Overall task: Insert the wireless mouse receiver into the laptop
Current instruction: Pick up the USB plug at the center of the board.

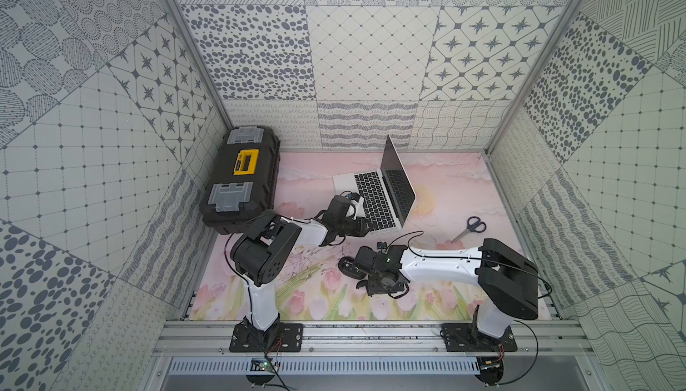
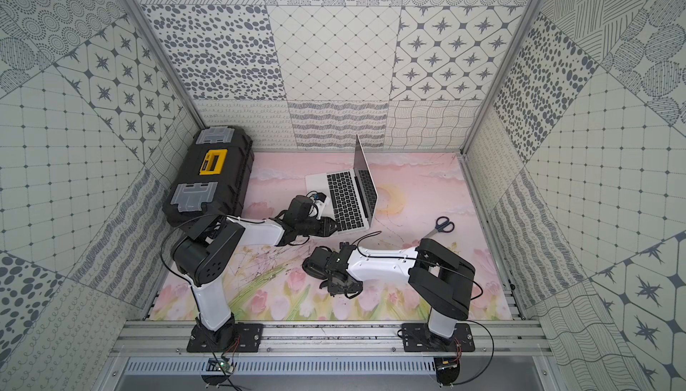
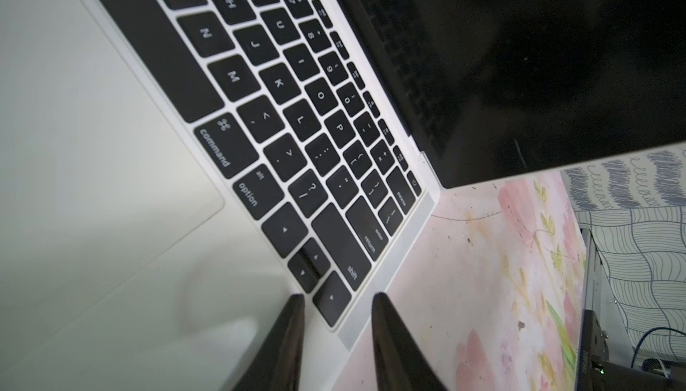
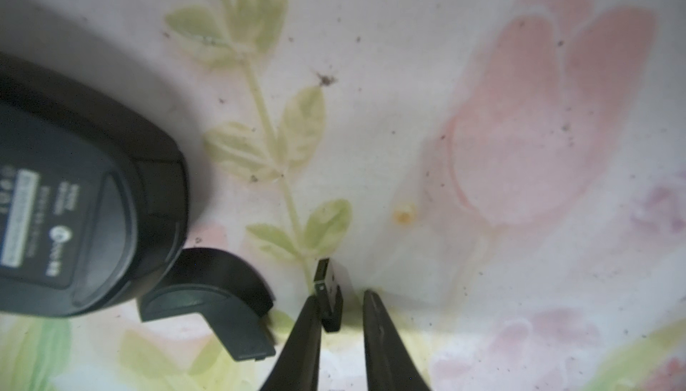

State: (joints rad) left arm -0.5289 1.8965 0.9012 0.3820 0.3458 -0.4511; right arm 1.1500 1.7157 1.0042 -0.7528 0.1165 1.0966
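The wireless mouse receiver (image 4: 328,289), a tiny black stub with a metal plug, lies on the flowered mat between the fingers of my right gripper (image 4: 342,294). One fingertip touches it and a gap shows on the other side, so the jaws stand open. The silver laptop (image 1: 375,199) (image 2: 347,199) sits open mid-table. My left gripper (image 3: 337,296) is at its near corner, open, one finger over the palm rest (image 3: 111,147) and the other at the side edge by the arrow keys. Nothing is held in it.
The black mouse (image 4: 74,203) lies upside down next to the receiver, with its half-round cover (image 4: 208,296) beside it. A black-and-yellow toolbox (image 1: 241,177) stands at the back left. Scissors (image 1: 469,227) lie right of the laptop.
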